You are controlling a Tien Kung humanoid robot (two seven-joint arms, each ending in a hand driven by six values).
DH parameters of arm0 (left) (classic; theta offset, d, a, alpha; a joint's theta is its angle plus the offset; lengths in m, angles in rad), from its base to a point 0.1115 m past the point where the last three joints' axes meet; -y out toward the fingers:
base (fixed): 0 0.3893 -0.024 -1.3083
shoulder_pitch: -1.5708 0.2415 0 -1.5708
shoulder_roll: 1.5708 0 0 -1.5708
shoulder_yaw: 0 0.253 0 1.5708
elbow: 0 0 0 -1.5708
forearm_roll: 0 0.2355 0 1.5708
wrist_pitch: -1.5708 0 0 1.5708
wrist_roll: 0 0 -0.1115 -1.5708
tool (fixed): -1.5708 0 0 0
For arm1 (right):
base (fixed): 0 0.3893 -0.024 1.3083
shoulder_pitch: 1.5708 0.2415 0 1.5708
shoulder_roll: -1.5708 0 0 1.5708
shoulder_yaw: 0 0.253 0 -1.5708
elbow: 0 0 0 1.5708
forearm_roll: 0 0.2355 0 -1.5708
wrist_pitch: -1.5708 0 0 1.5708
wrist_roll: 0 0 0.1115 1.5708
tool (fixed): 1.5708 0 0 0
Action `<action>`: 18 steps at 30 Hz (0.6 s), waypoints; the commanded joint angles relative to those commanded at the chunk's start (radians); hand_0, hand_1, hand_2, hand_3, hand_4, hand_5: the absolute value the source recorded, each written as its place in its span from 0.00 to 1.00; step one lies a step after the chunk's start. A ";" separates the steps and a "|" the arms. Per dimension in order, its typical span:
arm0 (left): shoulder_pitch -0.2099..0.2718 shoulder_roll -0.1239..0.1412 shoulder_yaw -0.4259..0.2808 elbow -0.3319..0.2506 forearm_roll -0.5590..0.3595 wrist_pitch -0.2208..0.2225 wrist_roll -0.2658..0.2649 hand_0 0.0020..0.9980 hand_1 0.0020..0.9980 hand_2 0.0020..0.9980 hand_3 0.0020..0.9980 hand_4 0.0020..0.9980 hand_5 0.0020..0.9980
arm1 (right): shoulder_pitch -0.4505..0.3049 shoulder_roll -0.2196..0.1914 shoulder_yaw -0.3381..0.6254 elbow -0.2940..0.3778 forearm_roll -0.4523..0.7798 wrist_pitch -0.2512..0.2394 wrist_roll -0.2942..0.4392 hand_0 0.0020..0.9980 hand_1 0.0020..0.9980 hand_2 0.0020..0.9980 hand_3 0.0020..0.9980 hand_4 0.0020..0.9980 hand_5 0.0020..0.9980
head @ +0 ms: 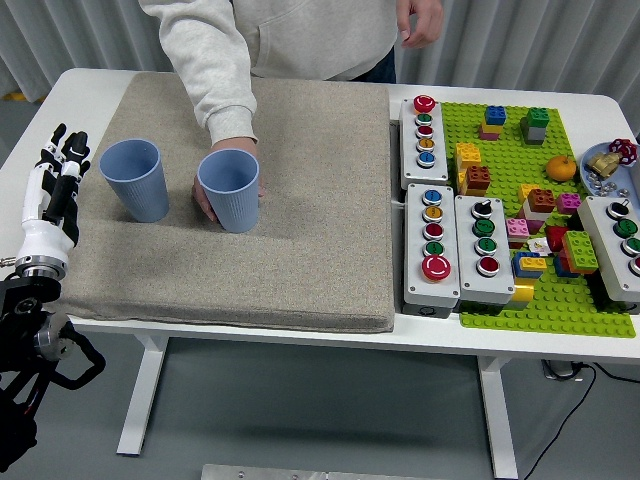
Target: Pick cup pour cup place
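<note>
- Two cups, both pale blue plastic with faintly ribbed walls, wider at the mouth than at the base, stand upright and open-mouthed on the left part of a grey mat.
- The left cup stands free near the mat's left edge; nothing touches it.
- The right cup stands just beside it, a small gap between them. What either holds cannot be told from this angle.
- A person's hand is wrapped around the right cup from behind, fingers showing on its left side, the light grey sleeve reaching down from the table's far side.
- The person's other hand hangs at the top of the picture, away from the table's things.
- The robot's left hand hovers at the mat's left edge, near the left cup but apart from it, its white and black fingers straight, pointing away from the robot, close together and holding nothing.
- The right arm does not show.
- To the right of the mat lie three grey button boxes with coloured buttons, then a green baseplate strewn with coloured bricks, an orange fruit and a fourth button box at the right edge.
- A small dish with odds and ends sits at the far right.
- All of it rests on the white table.
</note>
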 joint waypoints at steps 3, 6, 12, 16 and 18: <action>0.000 0.001 0.000 0.000 0.000 0.001 0.001 0.93 0.93 1.00 1.00 0.97 0.69 | -0.001 0.000 0.001 0.000 -0.002 0.000 0.000 0.74 0.70 0.73 0.64 0.22 0.40; 0.000 0.001 -0.001 -0.001 -0.001 0.001 0.000 0.93 0.93 1.00 1.00 0.97 0.69 | -0.002 0.000 0.002 0.000 -0.003 0.000 0.000 0.74 0.70 0.73 0.64 0.22 0.40; 0.001 0.001 -0.003 -0.001 0.000 0.000 0.000 0.93 0.93 1.00 1.00 0.97 0.69 | -0.002 0.000 0.003 0.000 -0.004 0.001 -0.001 0.74 0.70 0.73 0.64 0.22 0.40; -0.002 0.001 -0.002 0.000 -0.001 0.000 0.000 0.93 0.93 1.00 1.00 0.97 0.70 | 0.000 0.000 0.004 0.000 -0.005 0.000 0.000 0.74 0.70 0.73 0.64 0.22 0.40; -0.003 0.000 -0.002 0.000 -0.001 0.000 0.000 0.93 0.93 1.00 1.00 0.97 0.70 | 0.001 0.000 0.004 0.000 -0.005 0.001 0.000 0.74 0.70 0.73 0.64 0.22 0.40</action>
